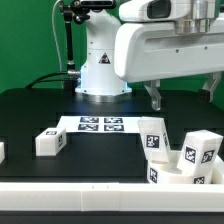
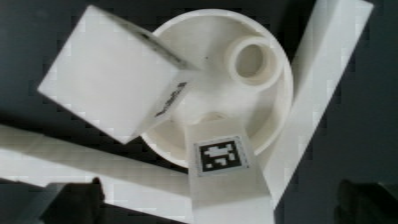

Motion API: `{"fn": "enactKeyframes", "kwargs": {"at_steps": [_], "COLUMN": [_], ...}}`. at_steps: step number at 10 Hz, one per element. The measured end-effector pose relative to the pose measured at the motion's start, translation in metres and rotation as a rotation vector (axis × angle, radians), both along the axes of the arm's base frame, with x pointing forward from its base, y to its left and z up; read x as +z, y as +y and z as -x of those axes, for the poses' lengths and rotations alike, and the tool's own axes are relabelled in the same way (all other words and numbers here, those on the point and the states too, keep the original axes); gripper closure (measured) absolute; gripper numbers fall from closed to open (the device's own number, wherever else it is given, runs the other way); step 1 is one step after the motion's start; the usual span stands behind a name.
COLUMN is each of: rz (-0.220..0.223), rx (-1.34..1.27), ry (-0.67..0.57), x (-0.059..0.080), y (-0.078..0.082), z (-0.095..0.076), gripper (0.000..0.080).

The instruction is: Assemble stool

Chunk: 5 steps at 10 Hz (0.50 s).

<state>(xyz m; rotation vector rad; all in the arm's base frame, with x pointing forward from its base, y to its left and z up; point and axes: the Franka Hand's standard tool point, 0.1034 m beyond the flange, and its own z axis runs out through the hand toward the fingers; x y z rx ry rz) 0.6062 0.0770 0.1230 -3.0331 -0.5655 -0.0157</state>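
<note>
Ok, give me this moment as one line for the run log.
gripper: open, empty, over seat | two legs: standing in seat | one leg: apart, beside marker board

Arm (image 1: 100, 62): one, white, base column at 11 o'clock of the exterior view, upper links bent across to 1 o'clock. Tool (image 1: 183, 95): at 2 o'clock, pointing down, jaws spread wide, gripping nothing.

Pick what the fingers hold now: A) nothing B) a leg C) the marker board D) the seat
A: the fingers stand wide apart above the parts with nothing between them, and the wrist view shows the seat and two legs standing in it beneath.
</note>
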Motion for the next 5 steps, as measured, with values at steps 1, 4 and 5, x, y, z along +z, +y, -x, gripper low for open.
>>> {"fn": "enactKeyframes", "kwargs": {"at_steps": [1, 4, 5], "rz": [0.0, 0.008, 0.014], "rx": [0.054, 0.336, 0.457], "ry": [-0.003, -0.012, -0.014], "x": [0.0, -0.004, -0.006], "y": [0.0, -0.007, -0.011], "z": [0.0, 0.001, 0.002], "gripper": [0.0151, 0.0151, 0.0151]}}
